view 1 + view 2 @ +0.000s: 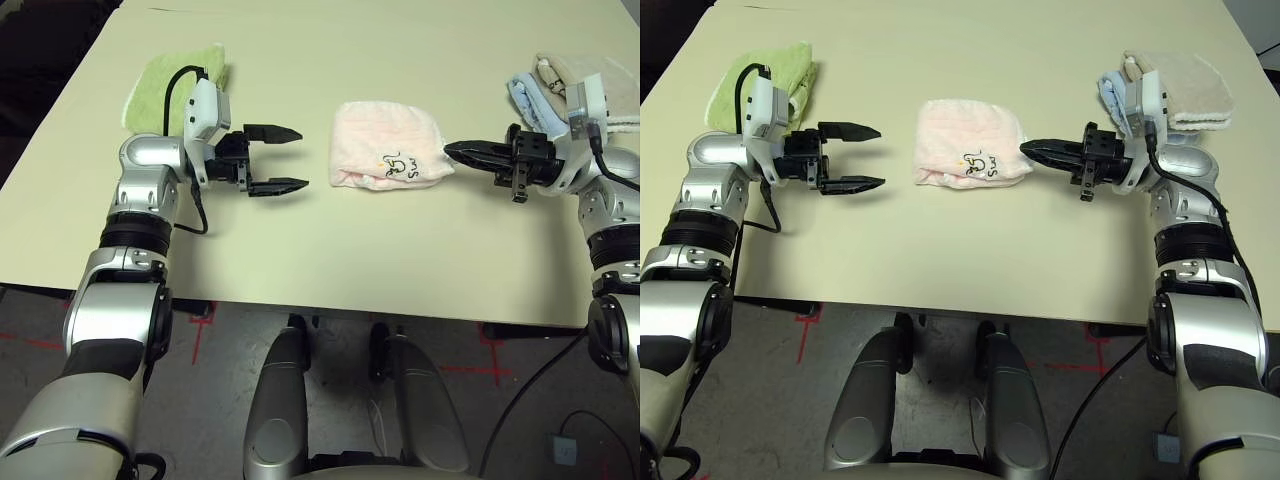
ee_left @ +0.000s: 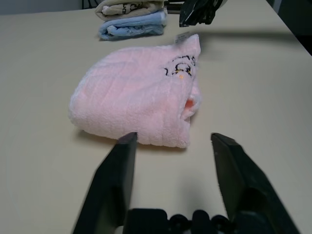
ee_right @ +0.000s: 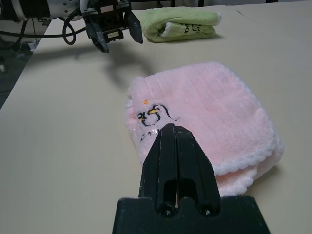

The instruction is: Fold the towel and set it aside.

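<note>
Head view: left gripper open, empty, beside the folded pink towel mid-table. Right gripper clenched, tip at towel's edge, whether pinching cloth unclear. Left wrist: blue and beige towels behind. Right wrist: green towel beyond.

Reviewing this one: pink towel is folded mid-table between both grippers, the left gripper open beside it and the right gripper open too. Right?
Not quite. The right gripper is shut, its fingers pressed together at the edge of the pink towel; the right wrist view shows it. The left gripper is open beside it, as you said.
</note>
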